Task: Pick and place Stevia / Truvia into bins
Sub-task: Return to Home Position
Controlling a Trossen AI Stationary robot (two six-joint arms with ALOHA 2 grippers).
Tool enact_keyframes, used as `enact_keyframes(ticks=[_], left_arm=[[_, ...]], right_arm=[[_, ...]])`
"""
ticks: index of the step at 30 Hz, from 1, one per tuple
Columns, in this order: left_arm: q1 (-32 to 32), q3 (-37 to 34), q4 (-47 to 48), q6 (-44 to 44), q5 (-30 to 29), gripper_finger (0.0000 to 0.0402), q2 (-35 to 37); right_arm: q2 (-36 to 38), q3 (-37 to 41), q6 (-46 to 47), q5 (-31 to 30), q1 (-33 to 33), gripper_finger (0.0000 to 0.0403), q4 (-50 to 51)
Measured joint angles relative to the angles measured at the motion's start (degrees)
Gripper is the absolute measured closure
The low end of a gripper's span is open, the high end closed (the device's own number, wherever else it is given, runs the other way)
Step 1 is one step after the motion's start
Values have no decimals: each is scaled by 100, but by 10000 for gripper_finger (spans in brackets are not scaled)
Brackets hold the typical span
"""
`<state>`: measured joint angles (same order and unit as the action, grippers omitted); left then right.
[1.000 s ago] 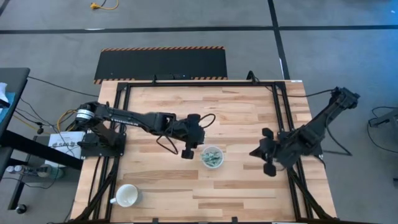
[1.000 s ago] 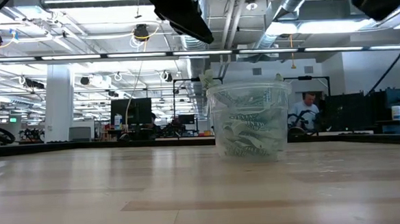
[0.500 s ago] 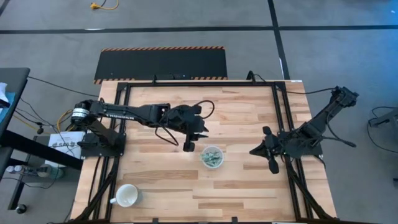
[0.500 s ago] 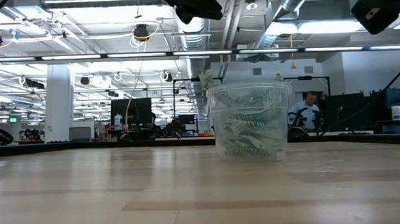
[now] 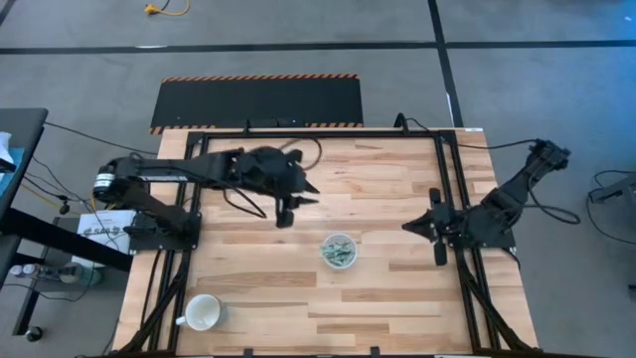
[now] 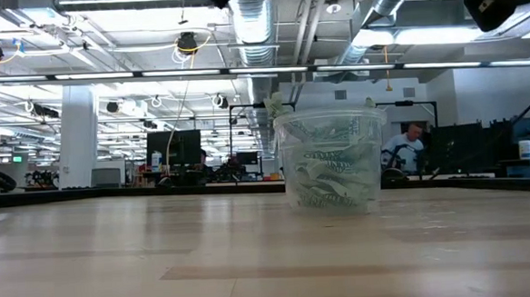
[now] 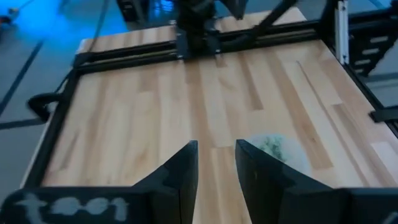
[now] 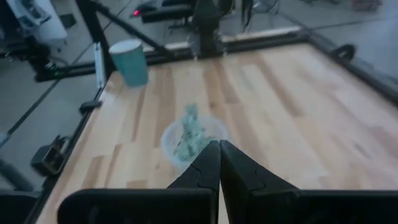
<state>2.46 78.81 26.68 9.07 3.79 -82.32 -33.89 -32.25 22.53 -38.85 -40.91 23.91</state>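
The clear plastic cup (image 5: 339,251) stands on its base near the table's middle, with pale green and white Stevia sachets (image 6: 328,174) piled inside it; it also shows in the left wrist view as the cup (image 7: 281,152) and in the right wrist view as the cup (image 8: 188,140). No loose sachets show on the table. My left gripper (image 5: 303,194) hangs open and empty above the table, to the far left of the cup; its fingers (image 7: 184,169) stand apart. My right gripper (image 5: 407,227) is shut and empty, raised to the right of the cup, pointing toward it.
A white handled mug (image 5: 202,314) stands near the table's near left corner. Dark metal frame rails (image 5: 449,189) run along the table's sides and far edge. Bare wood lies all around the cup. A person (image 6: 401,146) sits in the room beyond the table.
My left gripper has drawn back from beside the cup toward the table's far left and risen, leaving the low view almost entirely. My right gripper has shifted a little toward the far edge and risen. The cup and its sachets have stayed still.
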Motion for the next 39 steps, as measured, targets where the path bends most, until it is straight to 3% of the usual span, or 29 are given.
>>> enact_keyframes(ticks=[10,17,27,39], left_arm=[[657,-67,966,-225,-14,303,1156],[925,-1056,612,-368,-15,313,2463],[1014,-3342,-701,-733,52,338,4770],[1014,-4367,-832,-959,201,340,6424]], right_arm=[[864,-224,-506,-10,304,403,500],[1832,-154,-513,-50,75,403,860],[2782,908,-506,191,-74,403,-144],[3065,2031,-1030,1074,-71,403,-1771]])
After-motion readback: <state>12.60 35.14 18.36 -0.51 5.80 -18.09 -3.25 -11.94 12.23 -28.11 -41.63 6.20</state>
